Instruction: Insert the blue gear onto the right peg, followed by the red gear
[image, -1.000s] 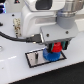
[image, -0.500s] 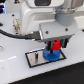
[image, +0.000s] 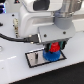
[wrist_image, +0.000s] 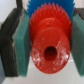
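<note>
The red gear (image: 53, 48) is held between my gripper's (image: 53, 47) fingers just above the grey black-rimmed plate (image: 36, 58). In the wrist view the red gear (wrist_image: 48, 44) fills the picture, its hub hole facing the camera, pressed between two teal pads (wrist_image: 21, 45). The blue gear (image: 52, 55) lies flat on the plate under the red gear, toward the exterior view's right; only its toothed rim (wrist_image: 35, 6) shows behind the red gear in the wrist view. The right peg is hidden by the gears. My gripper is shut on the red gear.
The plate rests on a white table (image: 20, 72). The arm's white body (image: 42, 20) and a black cable (image: 12, 36) hang over the back of the scene.
The gripper with the red gear has stayed over the blue gear, shifting only slightly.
</note>
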